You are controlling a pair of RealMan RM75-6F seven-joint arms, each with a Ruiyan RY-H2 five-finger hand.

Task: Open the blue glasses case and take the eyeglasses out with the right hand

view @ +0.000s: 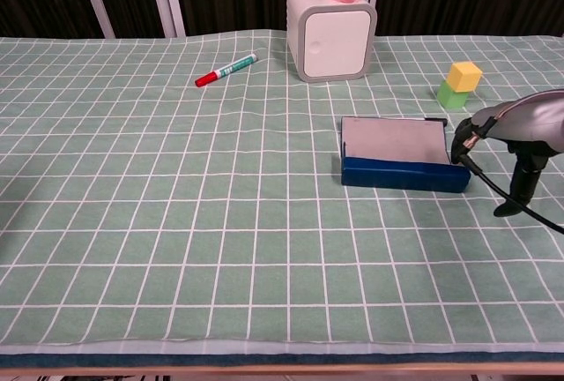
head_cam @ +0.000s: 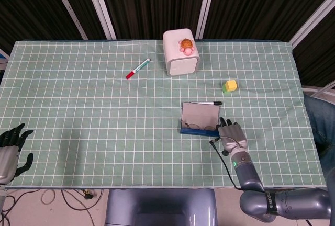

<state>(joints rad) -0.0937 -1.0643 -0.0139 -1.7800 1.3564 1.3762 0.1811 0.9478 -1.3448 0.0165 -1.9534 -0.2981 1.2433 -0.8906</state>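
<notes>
Meanwhile, the right robot hand (head_cam: 232, 134) rested empty, fingers apart, just beside the open blue glasses case (head_cam: 199, 119) holding the eyeglasses (head_cam: 198, 127).

One blue glasses case (head_cam: 199, 116), one pair of eyeglasses (head_cam: 198, 127), two markers (head_cam: 137, 68), one white box (head_cam: 180, 53), one turtle toy (head_cam: 186, 45), seemingly two stacked blocks (view: 461, 85).

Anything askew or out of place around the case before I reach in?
Nothing is spilled or damaged. The blue glasses case lies open with the thin-framed eyeglasses still inside. One oddity: a black marker pen lies right along the raised lid's far edge. The right hand sits beside the case.
</notes>
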